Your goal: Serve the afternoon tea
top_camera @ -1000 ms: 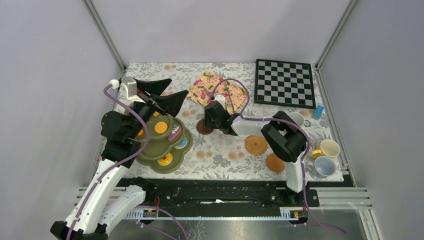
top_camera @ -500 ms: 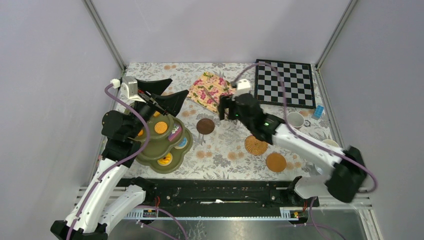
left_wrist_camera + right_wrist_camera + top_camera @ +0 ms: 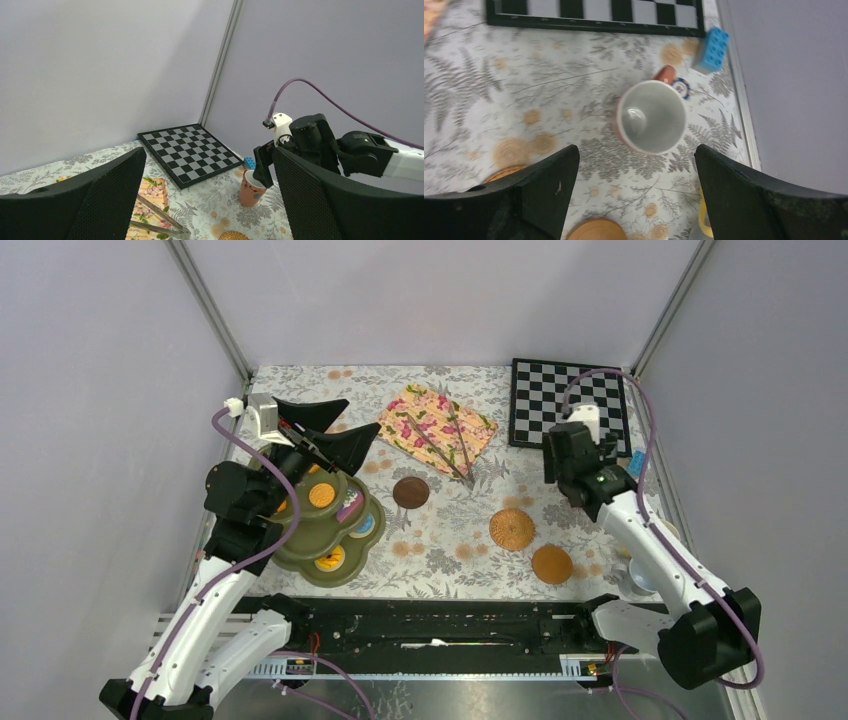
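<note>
Right gripper [image 3: 635, 165] spread wide above pink mug [image 3: 651, 116]; to be centred over rim, lowered straight, 1 wall pinched without tipping. Left gripper [image 3: 209, 155] likewise spread, nothing held.

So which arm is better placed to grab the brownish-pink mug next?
Right. The right hand, open, hovers directly above the brownish-pink mug; the left hand is far off by the stand.

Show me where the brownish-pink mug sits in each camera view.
Top external: not visible; the right gripper hangs over it.
Left wrist: the mug stands lower centre-right, under that gripper.
Right wrist: centre frame, seen from above, between the fingers.
Shared landmark: the chessboard, in all three views.
</note>
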Controlling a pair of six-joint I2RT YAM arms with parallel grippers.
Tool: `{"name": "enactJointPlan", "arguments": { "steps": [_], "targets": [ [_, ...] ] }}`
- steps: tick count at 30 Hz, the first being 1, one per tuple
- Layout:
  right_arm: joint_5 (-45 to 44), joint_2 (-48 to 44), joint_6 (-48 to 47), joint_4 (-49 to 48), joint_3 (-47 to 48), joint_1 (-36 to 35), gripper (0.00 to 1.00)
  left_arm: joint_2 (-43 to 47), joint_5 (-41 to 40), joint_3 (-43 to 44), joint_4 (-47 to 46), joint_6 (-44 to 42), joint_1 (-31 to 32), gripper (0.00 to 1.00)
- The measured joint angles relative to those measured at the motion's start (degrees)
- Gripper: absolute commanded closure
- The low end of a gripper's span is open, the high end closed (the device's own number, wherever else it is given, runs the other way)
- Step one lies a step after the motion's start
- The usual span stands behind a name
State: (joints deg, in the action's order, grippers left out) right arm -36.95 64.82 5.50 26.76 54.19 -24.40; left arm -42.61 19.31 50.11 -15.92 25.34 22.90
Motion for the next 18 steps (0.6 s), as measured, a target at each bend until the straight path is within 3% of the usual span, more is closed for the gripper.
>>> {"name": "enactJointPlan", "arguments": {
  "steps": [6, 10, 18],
  "targets": [
    [4.1, 3.6, 3.6, 3.7, 2.1, 9.5, 0.19, 0.0, 0.0, 0.0, 0.0, 0.0, 0.4, 0.01],
    [7.9, 7.4, 5.0, 3.0, 2.2, 10.9, 0.41, 0.0, 0.0, 0.0, 0.0, 0.0, 0.7, 0.01],
    [11.8, 14.1, 7.9, 1.3, 2.4, 13.2, 0.47, -0.3, 0.0, 0.0, 0.1, 0.0, 0.7, 0.01]
  ]
}}
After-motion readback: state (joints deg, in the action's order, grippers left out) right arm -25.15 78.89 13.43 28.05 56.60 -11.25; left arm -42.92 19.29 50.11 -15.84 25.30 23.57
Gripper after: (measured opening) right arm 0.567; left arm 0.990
